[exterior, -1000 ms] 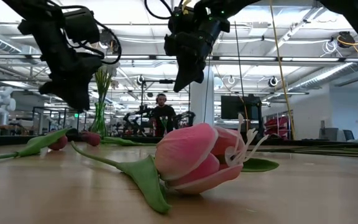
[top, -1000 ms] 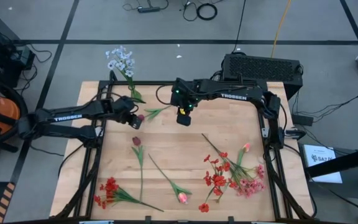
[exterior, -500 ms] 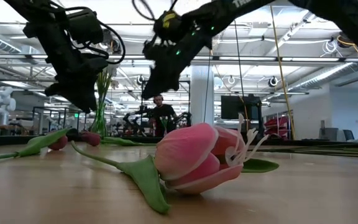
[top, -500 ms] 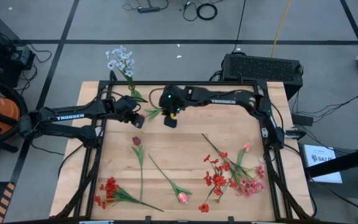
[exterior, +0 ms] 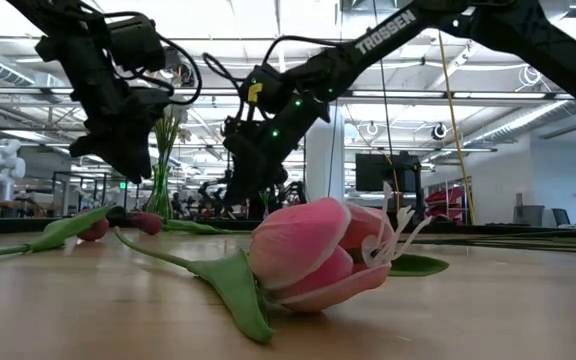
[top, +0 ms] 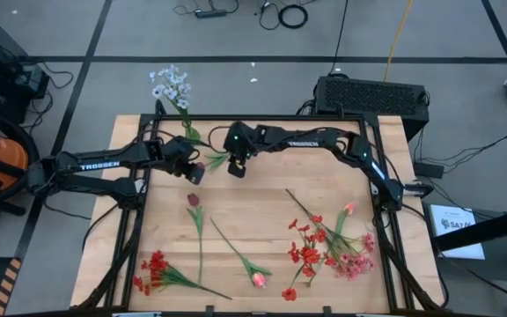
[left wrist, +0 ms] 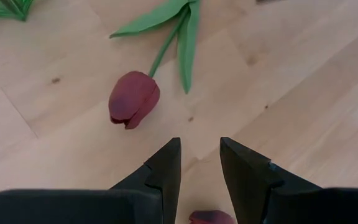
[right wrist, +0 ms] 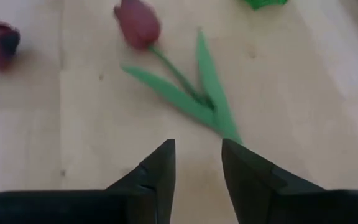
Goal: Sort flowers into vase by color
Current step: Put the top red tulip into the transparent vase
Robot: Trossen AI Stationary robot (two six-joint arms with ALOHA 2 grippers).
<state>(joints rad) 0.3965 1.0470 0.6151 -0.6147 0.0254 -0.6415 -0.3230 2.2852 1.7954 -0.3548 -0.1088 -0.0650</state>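
We are hovering our right gripper [top: 235, 169] near the table's [top: 262, 198] far edge, jaws parted and holding nothing, just above a dark red tulip [right wrist: 138, 25] lying flat with its green leaves. Our left gripper [top: 194, 173] is hanging close beside it, jaws apart and empty. Other flowers [top: 328, 245] are lying toward the near edge.

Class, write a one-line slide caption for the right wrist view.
Open right gripper hovers above a dark red tulip lying on the wooden table.
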